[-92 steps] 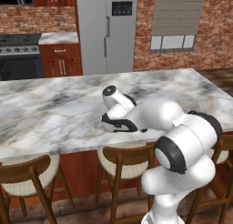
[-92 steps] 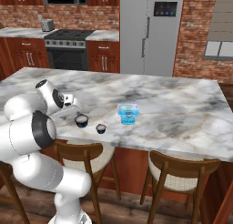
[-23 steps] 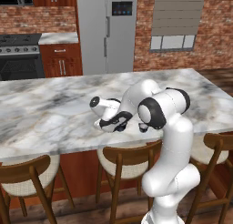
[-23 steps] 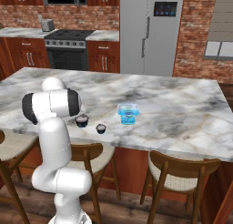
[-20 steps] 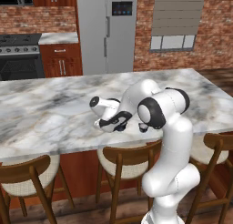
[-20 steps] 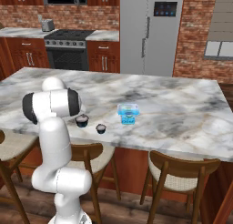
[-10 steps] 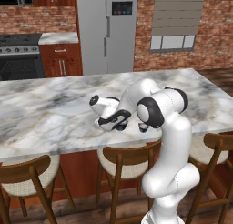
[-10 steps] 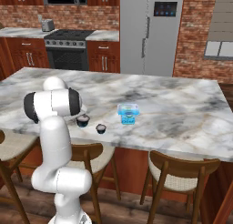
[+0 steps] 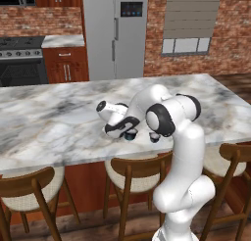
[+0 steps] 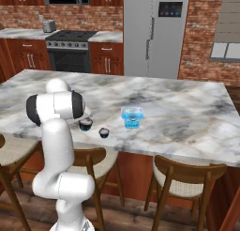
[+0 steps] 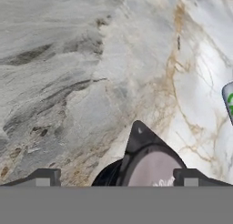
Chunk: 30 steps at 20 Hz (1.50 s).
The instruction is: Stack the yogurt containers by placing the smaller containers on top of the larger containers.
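- Hand view: the gripper [image 11: 116, 180] has come down over the wider dark yogurt cup [image 11: 152, 170], whose whitish lid now sits between the two fingertips [image 11: 43, 176], one tip to each side and neither visibly touching it.
- Jaws stand spread wide, barely narrower than a second ago; nothing is pinched yet.
- Left base view: the hand has moved only slightly in the last second, and rests low over the marble island counter [image 9: 54, 122] with the cup [image 9: 130, 134] directly under it.
- Right base view: the wider cup [image 10: 86, 124] stands at the robot's side, the smaller dark yogurt cup [image 10: 104, 132] just beside it, and the light blue yogurt tub [image 10: 131, 117] further along the counter, apart from both.
- In the hand view the tub's edge [image 11: 228, 101] shows ahead and to the right of the fingers.
- Judgement: the approach appears finished; closing on the cup is the step in hand. No cup is stacked on the tub so far.
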Available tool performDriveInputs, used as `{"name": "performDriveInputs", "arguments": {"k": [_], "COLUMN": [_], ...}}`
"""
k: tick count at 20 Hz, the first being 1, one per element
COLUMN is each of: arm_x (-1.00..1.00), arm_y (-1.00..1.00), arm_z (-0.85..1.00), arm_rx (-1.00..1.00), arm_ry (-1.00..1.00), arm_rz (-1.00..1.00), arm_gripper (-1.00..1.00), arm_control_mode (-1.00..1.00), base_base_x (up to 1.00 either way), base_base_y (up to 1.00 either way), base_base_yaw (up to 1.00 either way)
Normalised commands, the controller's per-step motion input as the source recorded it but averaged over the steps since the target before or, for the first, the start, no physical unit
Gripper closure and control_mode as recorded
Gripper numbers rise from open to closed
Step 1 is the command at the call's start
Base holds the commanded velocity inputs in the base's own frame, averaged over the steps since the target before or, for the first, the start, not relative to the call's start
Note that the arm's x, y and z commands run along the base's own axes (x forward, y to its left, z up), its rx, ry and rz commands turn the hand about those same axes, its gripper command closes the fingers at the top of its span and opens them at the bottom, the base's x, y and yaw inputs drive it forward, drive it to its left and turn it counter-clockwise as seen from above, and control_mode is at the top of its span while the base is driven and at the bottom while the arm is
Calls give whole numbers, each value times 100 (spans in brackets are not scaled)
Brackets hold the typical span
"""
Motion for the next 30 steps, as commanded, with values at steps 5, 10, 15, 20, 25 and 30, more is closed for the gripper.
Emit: {"name": "performDriveInputs", "arguments": {"k": [5,10,15,20,25,30], "arm_x": [-12,-19,-22,-28,-28,-14], "arm_y": [-36,-45,-67,-74,-61,-30], "arm_z": [-42,-48,-55,-56,-10,33], "arm_rx": [0,0,0,0,0,0], "arm_ry": [0,0,1,0,0,-1], "arm_rz": [-6,-6,-5,-4,-2,-4], "arm_gripper": [-100,100,100,100,100,100], "arm_control_mode": [-100,-100,-100,-100,-100,-100], "base_base_x": [0,0,0,0,0,0], "base_base_y": [0,0,0,0,0,0], "base_base_yaw": [0,0,0,0,0,0]}}
